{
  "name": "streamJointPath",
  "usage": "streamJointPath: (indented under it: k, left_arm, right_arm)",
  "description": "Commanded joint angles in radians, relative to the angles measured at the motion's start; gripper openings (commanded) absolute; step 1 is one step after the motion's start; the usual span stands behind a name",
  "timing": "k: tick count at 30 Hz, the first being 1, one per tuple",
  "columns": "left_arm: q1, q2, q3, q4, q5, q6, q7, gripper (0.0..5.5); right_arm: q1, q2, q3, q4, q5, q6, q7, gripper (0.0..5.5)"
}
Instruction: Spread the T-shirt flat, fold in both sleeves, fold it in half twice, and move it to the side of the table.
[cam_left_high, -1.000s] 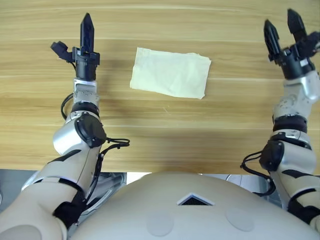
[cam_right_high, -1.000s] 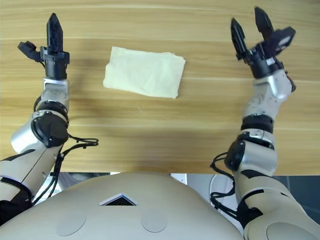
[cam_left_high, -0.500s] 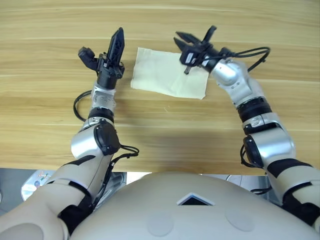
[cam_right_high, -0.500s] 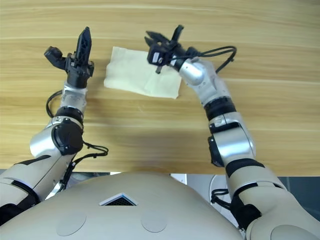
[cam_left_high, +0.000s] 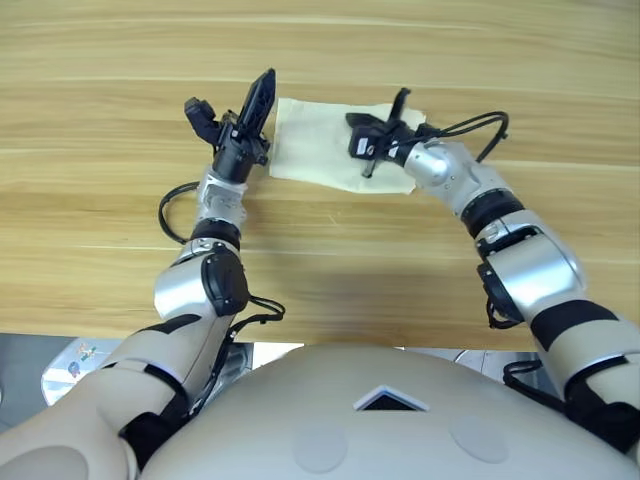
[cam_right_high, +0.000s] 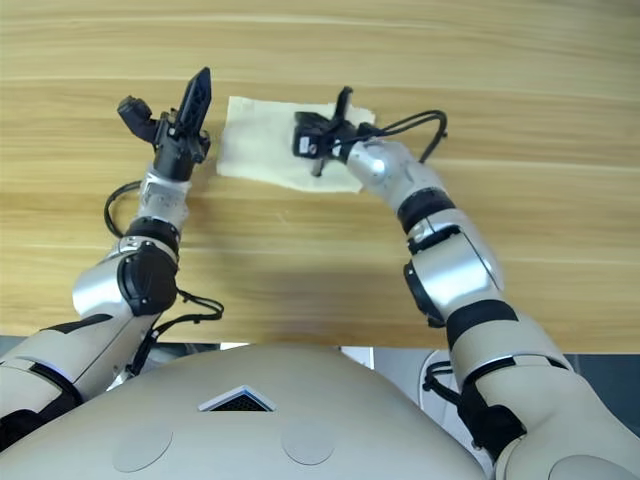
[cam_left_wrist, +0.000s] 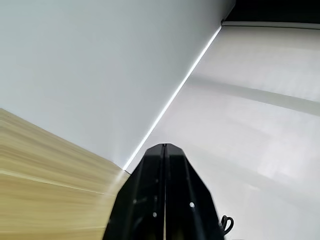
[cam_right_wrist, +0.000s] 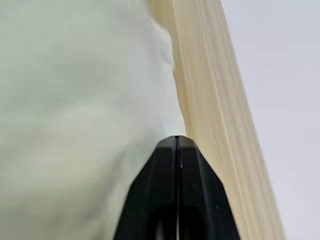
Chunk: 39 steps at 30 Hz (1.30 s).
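Toward the far middle of the wooden table (cam_left_high: 120, 250) lies the T-shirt (cam_left_high: 315, 140), a pale yellow cloth already reduced to a small, thick rectangle with its edges roughly squared and no sleeve or loose flap sticking out. Judging by that shape, the spreading, the sleeve folds and both halvings look finished, and what is left is the last step of carrying or sliding the bundle to the side of the table, since it sits near the centre line, well apart from either side edge. The left gripper (cam_left_high: 266, 85) stands just beside the shirt's left edge, close to its far left corner, with its two fingers pressed together into a single point aimed up and away from the robot. It is raised above the table and does not touch the cloth. The right gripper (cam_left_high: 401, 100) reaches in over the right part of the shirt, its forearm lying across the near right corner. Its own wrist camera shows its fingers (cam_right_wrist: 165, 170) flush against each other with only a thin seam between them, the tip hovering over or resting on the cloth near the shirt's far edge, with the table's wood beyond. No fabric is visible between those fingers, but they seem to have pinched the shirt's thin edge. Both arms flank the bundle, and the move to the side is just getting under way.
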Motion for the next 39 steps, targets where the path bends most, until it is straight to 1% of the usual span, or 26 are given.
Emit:
streamJointPath:
  k: [1, 5, 8, 10, 12, 14, 22, 27, 31, 35, 39]
  left_arm:
    - [0.016, 0.005, 0.001, -0.010, 0.002, -0.012, 0.018, 0.03]
    - [0.025, 0.018, 0.009, -0.012, -0.001, -0.021, 0.031, 0.03]
    - [0.036, 0.030, 0.020, -0.018, -0.009, -0.032, 0.038, 0.03]
    - [0.051, 0.040, 0.033, -0.027, -0.018, -0.037, 0.038, 0.03]
    - [0.071, 0.049, 0.048, -0.043, -0.028, -0.042, 0.035, 0.03]
    - [0.090, 0.055, 0.058, -0.063, -0.041, -0.043, 0.034, 0.03]
    - [0.160, 0.086, 0.084, -0.127, -0.075, -0.030, 0.037, 0.03]
    - [0.165, 0.099, 0.080, -0.123, -0.073, -0.030, 0.042, 0.03]
    - [0.163, 0.107, 0.078, -0.117, -0.072, -0.031, 0.042, 0.03]
    - [0.163, 0.115, 0.080, -0.111, -0.075, -0.030, 0.039, 0.03]
    - [0.157, 0.117, 0.077, -0.100, -0.070, -0.037, 0.038, 0.03]
  right_arm:
    - [0.115, -0.111, -0.098, 0.149, 0.081, 0.189, 0.010, 0.00]
    - [0.158, -0.172, -0.278, 0.189, 0.260, 0.314, -0.003, 0.00]
    - [0.179, -0.205, -0.479, 0.193, 0.446, 0.390, -0.005, 0.00]
    - [0.187, -0.225, -0.607, 0.193, 0.557, 0.440, -0.036, 0.00]
    - [0.198, -0.232, -0.663, 0.186, 0.600, 0.457, -0.057, 0.00]
    - [0.203, -0.226, -0.676, 0.177, 0.606, 0.453, -0.052, 0.00]
    - [0.196, -0.196, -0.644, 0.130, 0.573, 0.364, -0.011, 0.00]
    - [0.205, -0.207, -0.666, 0.067, 0.607, 0.301, 0.017, 0.00]
    - [0.264, -0.231, -0.693, -0.110, 0.638, 0.266, 0.007, 0.00]
    - [0.346, -0.250, -0.717, -0.347, 0.622, 0.294, -0.090, 0.00]
    - [0.421, -0.242, -0.746, -0.630, 0.603, 0.350, -0.174, 0.00]
